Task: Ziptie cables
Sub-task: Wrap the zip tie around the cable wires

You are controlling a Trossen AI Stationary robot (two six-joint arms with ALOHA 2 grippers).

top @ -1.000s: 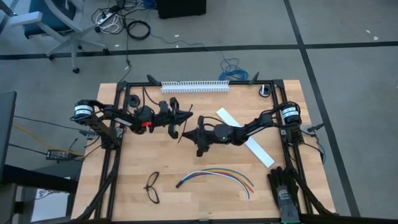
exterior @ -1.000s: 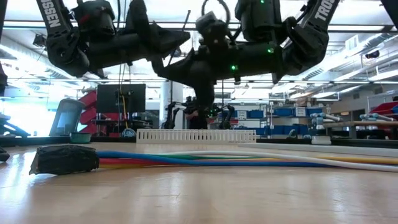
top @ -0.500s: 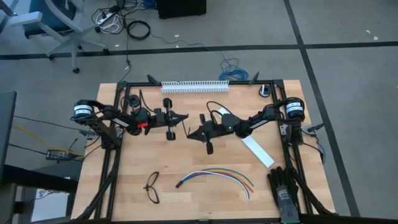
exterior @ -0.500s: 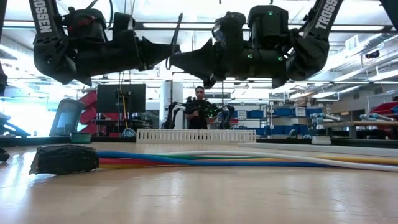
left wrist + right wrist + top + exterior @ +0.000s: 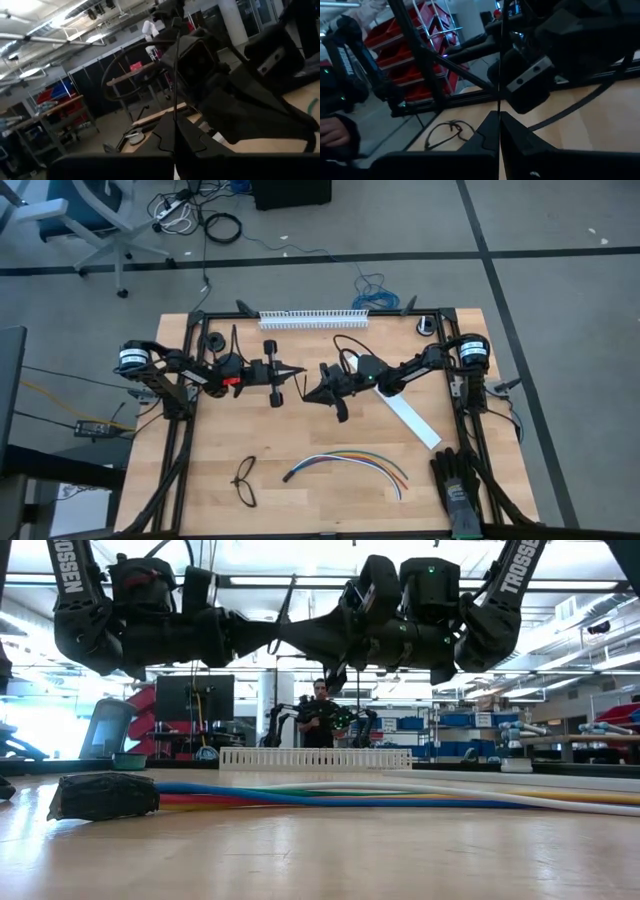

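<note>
- Grippers first: your left gripper [image 5: 297, 372] and right gripper [image 5: 308, 393] meet tip to tip above the middle of the surface [image 5: 200, 480], well off the wood, as the low view shows.
- Your left jaws are closed on the ziptie [image 5: 285, 602]; in the left wrist view the thin dark strip [image 5: 176, 85] rises straight from between the pinched fingertips.
- Your right jaws are pinched on the same strip too; the right wrist view shows it [image 5: 499, 55] running up out of the closed fingertips.
- In the low view the ziptie stands tilted between the two grippers, its upper end above the fingertips.
- The cables [image 5: 348, 463] lie flat near the front edge in a shallow arc, dark end to the left, well apart from both grippers. In the low view they [image 5: 330, 795] stretch across the wood from the dark end [image 5: 103, 796].
- Black glasses [image 5: 245, 481] lie just left of the cables.
- A flat white strip [image 5: 405, 416] lies partly under your right arm.
- A white slotted rail [image 5: 313, 318] sits along the back edge.
- A person [image 5: 320, 715] stands in the room beyond.
</note>
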